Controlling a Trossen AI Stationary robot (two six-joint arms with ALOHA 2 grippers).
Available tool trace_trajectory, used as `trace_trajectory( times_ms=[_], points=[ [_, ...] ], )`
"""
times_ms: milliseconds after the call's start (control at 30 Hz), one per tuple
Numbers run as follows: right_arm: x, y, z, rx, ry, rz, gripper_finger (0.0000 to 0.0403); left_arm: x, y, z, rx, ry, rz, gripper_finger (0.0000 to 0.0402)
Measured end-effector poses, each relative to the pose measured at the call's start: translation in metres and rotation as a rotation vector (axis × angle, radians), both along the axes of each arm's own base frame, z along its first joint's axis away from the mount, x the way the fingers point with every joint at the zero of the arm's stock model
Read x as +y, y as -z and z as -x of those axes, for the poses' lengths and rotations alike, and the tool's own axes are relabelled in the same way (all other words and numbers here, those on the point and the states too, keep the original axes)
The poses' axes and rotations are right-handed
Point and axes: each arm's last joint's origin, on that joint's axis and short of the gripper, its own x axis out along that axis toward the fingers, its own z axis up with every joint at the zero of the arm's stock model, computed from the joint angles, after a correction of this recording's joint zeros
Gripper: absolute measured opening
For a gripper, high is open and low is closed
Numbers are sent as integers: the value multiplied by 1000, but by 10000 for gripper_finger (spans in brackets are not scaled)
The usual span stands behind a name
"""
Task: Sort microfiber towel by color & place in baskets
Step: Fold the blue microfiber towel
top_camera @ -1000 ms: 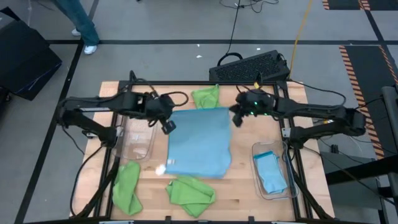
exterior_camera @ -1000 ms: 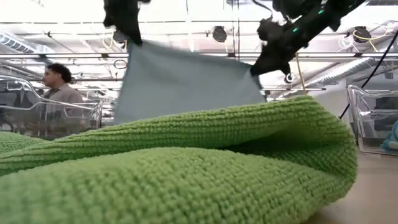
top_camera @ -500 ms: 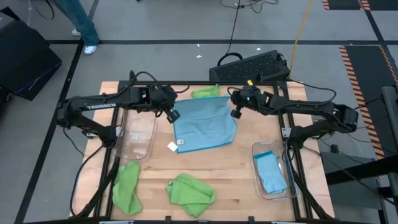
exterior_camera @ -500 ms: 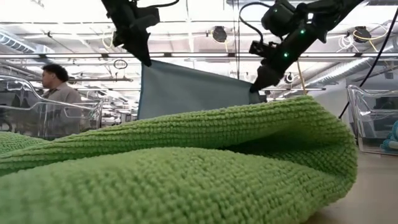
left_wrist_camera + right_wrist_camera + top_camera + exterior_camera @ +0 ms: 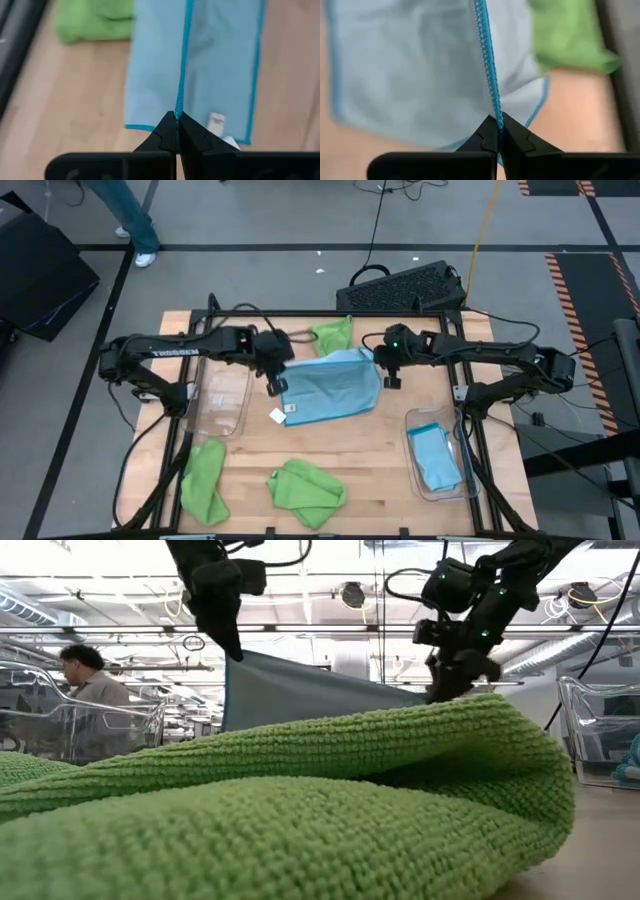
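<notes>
— What can't you make out from where you are?

— From table height, a lime green towel (image 5: pixel 300 810) right at the lens fills most of the view and hides the tabletop, so the lower edge of the blue towel (image 5: pixel 330 385) I'm holding is cut off there. Only parts of the two clear baskets show at the sides. A person (image 5: pixel 90 680) stands far behind, partly hidden by the clear bin (image 5: pixel 70 725).

— And your arms?

— Both reach in toward the middle of the table (image 5: pixel 390 460). My left gripper (image 5: pixel 274 383) is pressed together on one top corner of the blue towel; my right gripper (image 5: pixel 390 376) pinches the opposite corner. In each wrist view the stitched blue hem runs straight into my closed fingertips (image 5: pixel 176 131). The cloth hangs between the two grippers, its top edge nearly straight.

— Where's everything else?

— Beyond the held towel, a green towel (image 5: pixel 332 334) lies at the far edge. Nearer the front, below my left gripper, an empty clear basket (image 5: pixel 222 405) and two more green towels (image 5: pixel 204 478). Below my right gripper, the other basket (image 5: pixel 437 464) holds folded blue cloth (image 5: pixel 436 458).
</notes>
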Motion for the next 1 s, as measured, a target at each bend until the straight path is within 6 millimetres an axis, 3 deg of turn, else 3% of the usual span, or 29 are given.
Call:
trace_trajectory(
  times_ms=[367, 567, 733, 1000],
  points=[
    [32, 10, 8, 136, -26, -274, 0, -27, 62, -38, 215, 100, 34, 5],
    [53, 9, 3, 122, 40, -396, 0, -35, 85, -44, 312, 149, 108, 9],
    [70, 6, -4, 70, 19, -539, 0, -33, 74, -34, 341, 137, 92, 8],
    [76, -8, -5, -36, -9, -530, 0, -9, 19, -8, 218, 47, -72, 7]
  ],
)
